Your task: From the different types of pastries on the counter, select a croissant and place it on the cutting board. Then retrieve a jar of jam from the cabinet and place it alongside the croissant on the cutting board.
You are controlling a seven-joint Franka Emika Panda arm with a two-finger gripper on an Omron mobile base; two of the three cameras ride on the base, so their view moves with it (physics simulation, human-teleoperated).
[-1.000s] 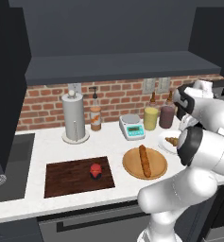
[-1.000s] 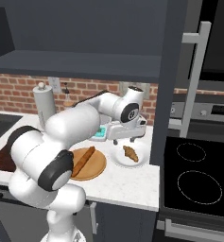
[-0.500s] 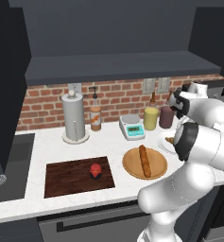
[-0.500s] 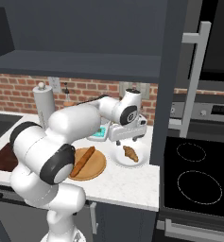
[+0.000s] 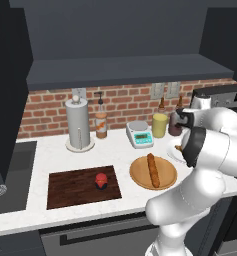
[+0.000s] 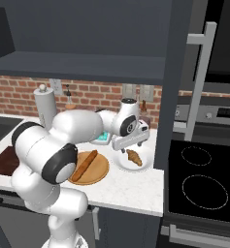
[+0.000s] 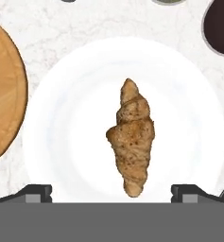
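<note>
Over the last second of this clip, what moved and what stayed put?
The claw came down toward the croissant on its white plate, jaws wide open throughout; nothing was gripped or released. The croissant, the baguette on the round wooden plate, and the jam jar on the cutting board stayed where they were.

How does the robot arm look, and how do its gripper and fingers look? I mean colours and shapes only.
The arm is glossy white, built of thick rounded segments with dark grey rings at the joints. The gripper is a flat white-grey bar. Its fingertips are small dark grey blocks. No cables are visible.
</note>
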